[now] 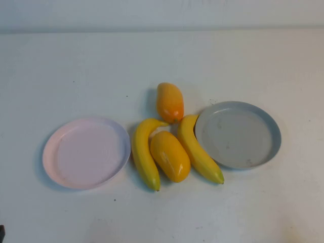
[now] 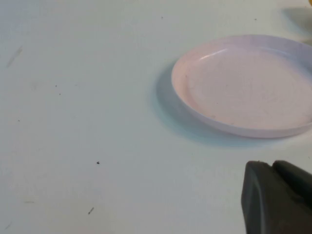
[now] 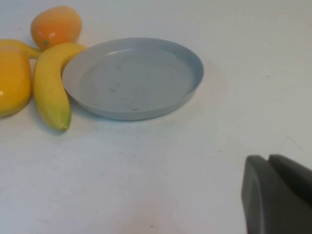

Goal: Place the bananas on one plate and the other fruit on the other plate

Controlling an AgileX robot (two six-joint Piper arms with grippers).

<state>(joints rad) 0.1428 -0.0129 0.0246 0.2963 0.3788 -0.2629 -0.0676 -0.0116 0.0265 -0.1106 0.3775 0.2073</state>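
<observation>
Two yellow bananas lie mid-table: one (image 1: 143, 154) beside the pale pink plate (image 1: 54, 167), the other (image 1: 198, 152) against the grey-blue plate (image 1: 271, 147). Between the bananas rests an orange-yellow oval fruit (image 1: 170, 156). A second such fruit (image 1: 169, 102) sits behind them. Both plates hold nothing. My left gripper (image 2: 270, 165) hovers shut over bare table, short of the pink plate (image 2: 180, 87). My right gripper (image 3: 267, 160) is shut and empty, short of the grey-blue plate (image 3: 192, 80), with a banana (image 3: 48, 87) and both fruits (image 3: 12, 80) (image 3: 54, 25) past it. Neither gripper shows in the high view.
The white table (image 1: 162, 61) runs back to a pale wall. Open tabletop lies in front of both plates and behind the fruit.
</observation>
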